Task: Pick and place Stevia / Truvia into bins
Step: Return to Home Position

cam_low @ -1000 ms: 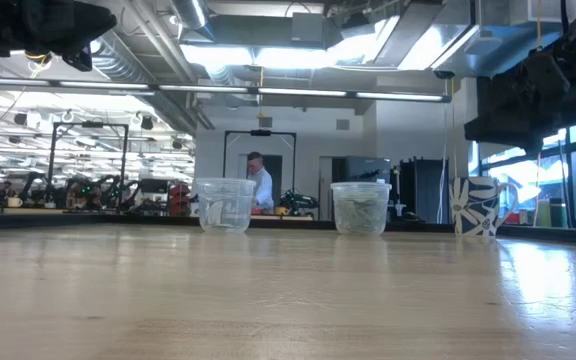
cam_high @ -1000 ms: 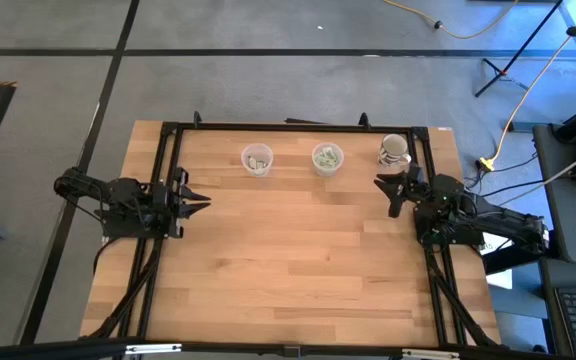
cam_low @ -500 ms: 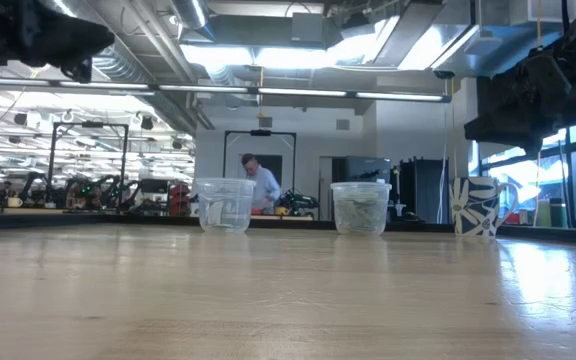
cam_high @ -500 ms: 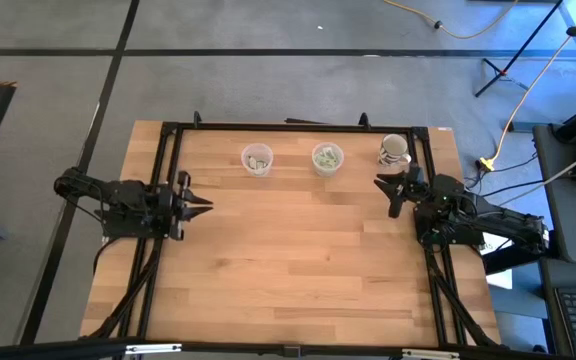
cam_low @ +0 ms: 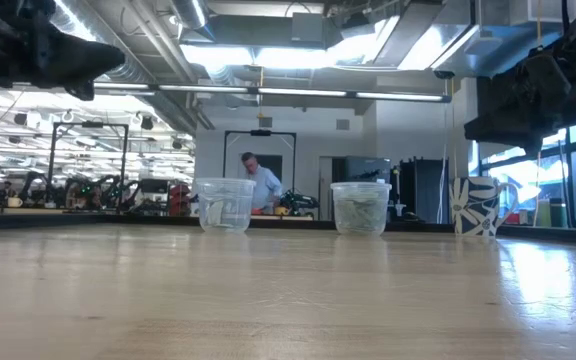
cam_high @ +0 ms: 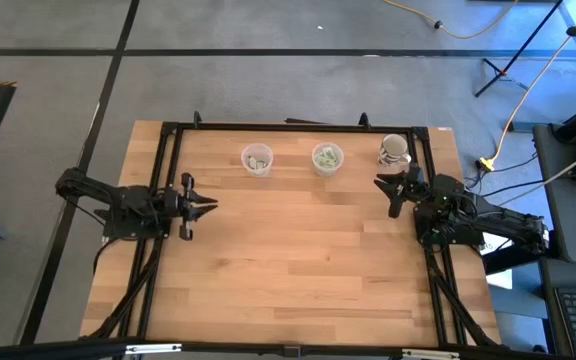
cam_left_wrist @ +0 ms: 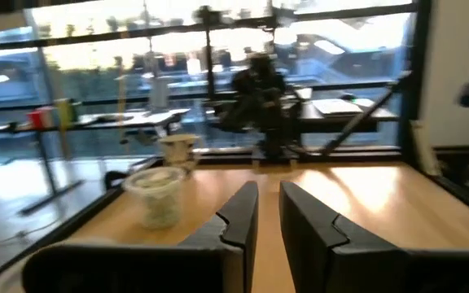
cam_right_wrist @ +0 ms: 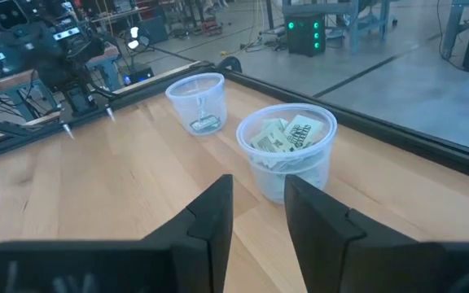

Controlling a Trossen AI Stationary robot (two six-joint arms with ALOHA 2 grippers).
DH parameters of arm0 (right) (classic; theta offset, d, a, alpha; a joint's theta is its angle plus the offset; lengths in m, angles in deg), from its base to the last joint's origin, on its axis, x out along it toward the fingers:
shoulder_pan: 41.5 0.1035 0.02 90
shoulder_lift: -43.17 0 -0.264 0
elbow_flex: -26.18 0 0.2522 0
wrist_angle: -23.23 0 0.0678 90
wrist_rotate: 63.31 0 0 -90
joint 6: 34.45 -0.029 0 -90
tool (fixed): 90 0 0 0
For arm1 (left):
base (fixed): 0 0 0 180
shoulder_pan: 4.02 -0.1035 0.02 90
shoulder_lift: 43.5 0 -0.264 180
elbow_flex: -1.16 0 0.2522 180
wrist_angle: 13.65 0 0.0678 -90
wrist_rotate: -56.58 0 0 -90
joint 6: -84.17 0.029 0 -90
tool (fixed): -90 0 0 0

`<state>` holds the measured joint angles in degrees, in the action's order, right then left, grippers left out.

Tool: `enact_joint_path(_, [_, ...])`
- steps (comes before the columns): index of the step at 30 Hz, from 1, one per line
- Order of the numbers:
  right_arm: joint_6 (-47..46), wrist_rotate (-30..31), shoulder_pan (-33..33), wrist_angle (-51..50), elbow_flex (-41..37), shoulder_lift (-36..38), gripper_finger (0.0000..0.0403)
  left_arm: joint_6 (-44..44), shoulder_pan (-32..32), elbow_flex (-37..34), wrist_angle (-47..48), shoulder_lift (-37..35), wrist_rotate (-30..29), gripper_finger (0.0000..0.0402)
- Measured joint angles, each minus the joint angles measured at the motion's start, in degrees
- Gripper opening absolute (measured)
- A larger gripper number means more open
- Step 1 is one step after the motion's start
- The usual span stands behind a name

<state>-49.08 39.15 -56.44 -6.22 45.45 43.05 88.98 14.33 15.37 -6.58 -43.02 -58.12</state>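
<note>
Looking down on the pale wooden table [cam_high: 298, 270], found the left arm's dark two-finger gripper [cam_high: 206, 204] hanging over the left side, fingers parted by a narrow slit and holding nothing. Found the right arm's dark two-finger gripper [cam_high: 386, 192] over the right side toward the far corner, near the white patterned mug [cam_high: 394, 150], likewise slightly parted and empty. Saw the pale green-and-white paper sachets [cam_right_wrist: 287, 135] only inside the two small round translucent plastic cups at the far edge, none loose on the boards: heaped in the right cup [cam_high: 327, 157], a few at the bottom of the left cup [cam_high: 257, 158]. Judged the sorting done, with only the return to rest left.

Judged the risk small, not nil. Feared most for the mug: near the right gripper, so a wide swing of that wrist could clip and topple it. Feared less for the cups: well apart from both grippers, yet light, and easily knocked over and spilled by any low sweep toward the far edge. Noted the black metal frame rails [cam_high: 288, 127] round the table, close under both arms, as something to strike if an arm dropped too low.

Saw nothing on the open boards between the arms. Noted, in the low view, a person [cam_low: 261, 185] far off in the room behind the cups, well away from the table.
</note>
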Motion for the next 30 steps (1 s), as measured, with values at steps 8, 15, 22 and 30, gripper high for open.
enact_joint_path(8, [0.04, -0.01, 0.00, 0.00, 0.00, 0.00, 0.0116, -1.01, 0.00, 0.00, 0.40, 0.03, -5.37, 0.0047])
enact_joint_path(15, [0.08, -0.01, 0.00, 0.00, 0.00, 0.00, 0.0116, -1.01, 0.00, 0.00, 0.42, 0.03, -5.32, 0.0047])
enact_joint_path(22, [0.11, -0.01, 0.00, 0.00, 0.00, 0.00, 0.0116, -1.02, 0.00, 0.00, 0.42, 0.03, -5.30, 0.0047])
enact_joint_path(30, [0.13, -0.52, 3.79, -0.07, 0.09, -2.14, 0.0116, -1.04, -0.01, 0.00, 0.44, 0.03, -5.25, 0.0047])
